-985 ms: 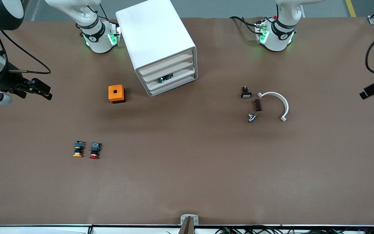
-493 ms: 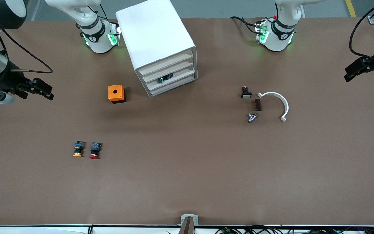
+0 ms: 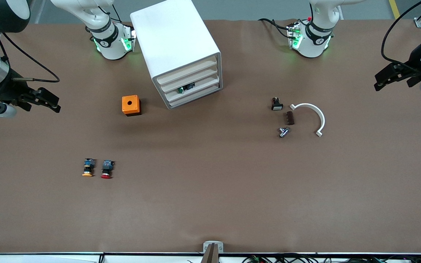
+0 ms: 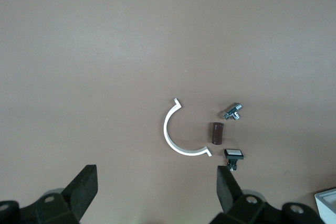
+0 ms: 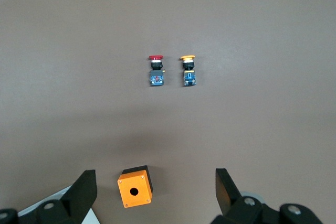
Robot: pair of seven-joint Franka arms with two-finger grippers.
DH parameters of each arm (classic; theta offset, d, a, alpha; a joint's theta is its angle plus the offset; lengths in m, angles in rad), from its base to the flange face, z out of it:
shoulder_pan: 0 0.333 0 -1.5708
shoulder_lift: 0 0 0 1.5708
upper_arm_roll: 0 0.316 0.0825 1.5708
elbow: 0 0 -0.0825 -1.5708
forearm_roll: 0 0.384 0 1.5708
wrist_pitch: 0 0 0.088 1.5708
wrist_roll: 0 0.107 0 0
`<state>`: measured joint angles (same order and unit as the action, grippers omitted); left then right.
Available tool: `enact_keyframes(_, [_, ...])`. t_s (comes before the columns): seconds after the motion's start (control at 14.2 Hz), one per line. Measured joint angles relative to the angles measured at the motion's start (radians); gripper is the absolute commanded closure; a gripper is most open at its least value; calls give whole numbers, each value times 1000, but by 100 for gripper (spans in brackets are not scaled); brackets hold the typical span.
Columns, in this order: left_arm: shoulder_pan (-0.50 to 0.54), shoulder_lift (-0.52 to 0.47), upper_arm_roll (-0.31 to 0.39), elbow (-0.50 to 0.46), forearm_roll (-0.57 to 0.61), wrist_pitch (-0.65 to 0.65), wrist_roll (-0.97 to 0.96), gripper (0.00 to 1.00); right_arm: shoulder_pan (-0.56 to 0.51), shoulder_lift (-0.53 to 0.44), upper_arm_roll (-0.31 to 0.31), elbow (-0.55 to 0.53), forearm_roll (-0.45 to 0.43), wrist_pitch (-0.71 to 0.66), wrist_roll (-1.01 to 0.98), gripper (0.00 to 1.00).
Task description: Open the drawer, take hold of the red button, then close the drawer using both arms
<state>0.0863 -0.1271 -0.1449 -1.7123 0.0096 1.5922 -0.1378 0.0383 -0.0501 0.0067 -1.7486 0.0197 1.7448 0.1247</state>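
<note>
The white cabinet [image 3: 175, 44] stands near the robots' bases. Its top drawer [image 3: 188, 73] is shut, like the two below it. The red-capped button [image 3: 106, 169] lies on the table toward the right arm's end, nearer the front camera than the cabinet; it also shows in the right wrist view [image 5: 155, 71]. My right gripper [image 3: 55, 104] is open and empty, up over the table's right-arm end [image 5: 155, 195]. My left gripper [image 3: 378, 82] is open and empty, up over the left-arm end [image 4: 156, 190].
A yellow-capped button [image 3: 87, 168] lies beside the red one. An orange box with a hole [image 3: 131, 105] sits beside the cabinet. A white half-ring [image 3: 311, 116], a brown cylinder [image 3: 290, 118], a metal fitting [image 3: 283, 132] and a small black switch [image 3: 276, 105] lie toward the left arm's end.
My left gripper has come in from the table's end toward the middle and a little toward the bases. My right gripper has hardly moved.
</note>
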Motion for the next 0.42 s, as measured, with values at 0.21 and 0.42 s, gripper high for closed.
enact_keyframes(0.21, [-1,0,-5,0,0,0,-6,0,0,0,-1,0,0,0,0,0])
enact_keyframes(0.42, [-1,0,-5,0,0,0,-6,0,0,0,-1,0,0,0,0,0])
